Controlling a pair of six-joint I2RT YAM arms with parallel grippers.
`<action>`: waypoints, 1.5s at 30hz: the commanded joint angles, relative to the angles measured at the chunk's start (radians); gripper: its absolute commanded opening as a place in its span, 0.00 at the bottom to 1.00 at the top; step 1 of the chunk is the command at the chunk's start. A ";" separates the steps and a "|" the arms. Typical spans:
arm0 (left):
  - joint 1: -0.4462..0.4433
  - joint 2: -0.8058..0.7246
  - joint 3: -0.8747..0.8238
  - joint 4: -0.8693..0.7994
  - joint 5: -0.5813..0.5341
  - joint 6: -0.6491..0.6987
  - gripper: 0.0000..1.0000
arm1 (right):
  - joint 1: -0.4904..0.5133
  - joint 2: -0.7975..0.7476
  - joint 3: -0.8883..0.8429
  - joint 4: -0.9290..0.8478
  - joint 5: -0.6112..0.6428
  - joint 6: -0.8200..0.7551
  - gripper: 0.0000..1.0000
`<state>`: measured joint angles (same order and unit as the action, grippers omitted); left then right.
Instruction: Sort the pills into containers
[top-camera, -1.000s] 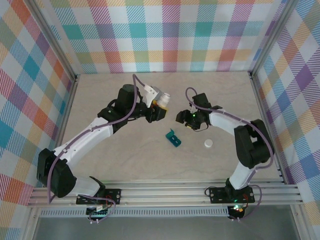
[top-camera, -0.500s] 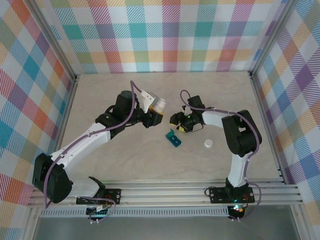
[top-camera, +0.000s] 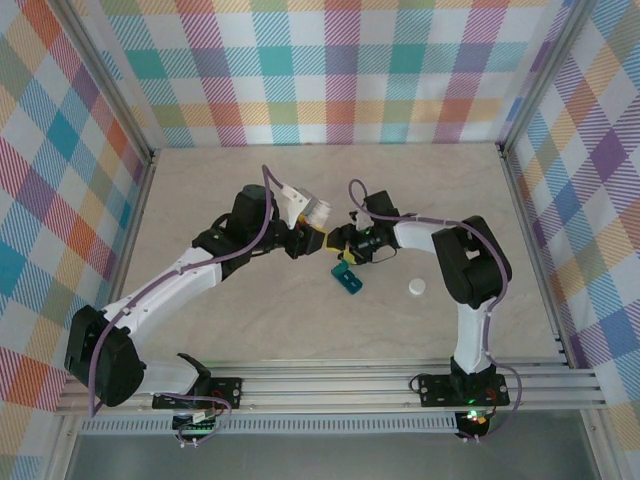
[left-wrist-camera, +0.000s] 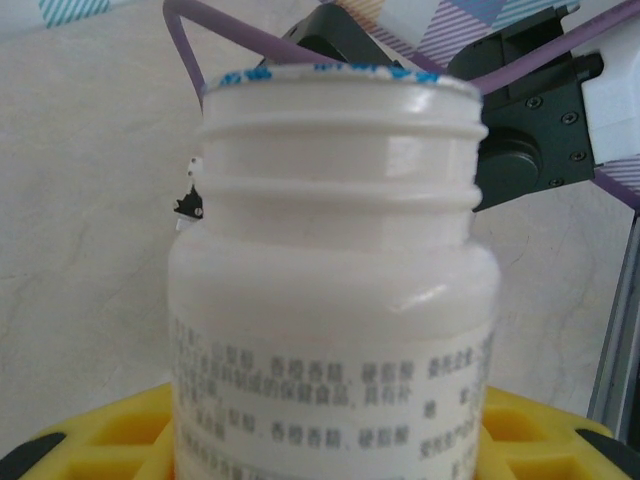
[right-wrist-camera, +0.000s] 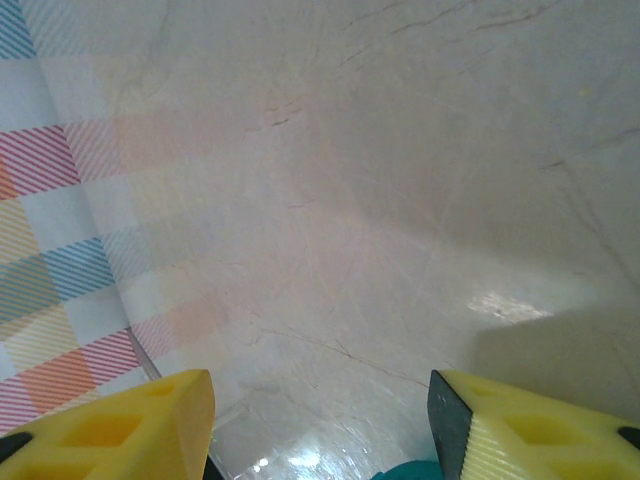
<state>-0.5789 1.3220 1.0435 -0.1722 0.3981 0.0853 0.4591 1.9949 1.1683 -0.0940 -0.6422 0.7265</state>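
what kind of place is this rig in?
Likely a robot lab test cell: plaid backdrop walls, an aluminium frame rail along the near edge, and a boxed-in beige tabletop.

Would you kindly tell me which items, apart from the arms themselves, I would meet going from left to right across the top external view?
white bottle → teal pill box → white cap

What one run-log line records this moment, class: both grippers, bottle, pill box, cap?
left gripper: shut on white bottle, uncapped | right gripper: open, near pill box | white cap: on table, right of pill box
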 joint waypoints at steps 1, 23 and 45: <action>0.012 -0.005 -0.009 0.039 -0.004 -0.019 0.00 | 0.009 0.026 0.025 0.032 -0.055 0.024 0.59; 0.011 -0.051 -0.094 0.035 -0.024 -0.042 0.00 | 0.000 -0.003 0.057 0.054 -0.088 0.053 0.60; 0.011 -0.022 -0.181 0.023 0.099 -0.044 0.00 | -0.030 -0.623 -0.222 -0.290 0.386 -0.223 0.66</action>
<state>-0.5789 1.2945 0.8814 -0.1612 0.4480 0.0479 0.4122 1.4006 0.9695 -0.2878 -0.3206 0.5896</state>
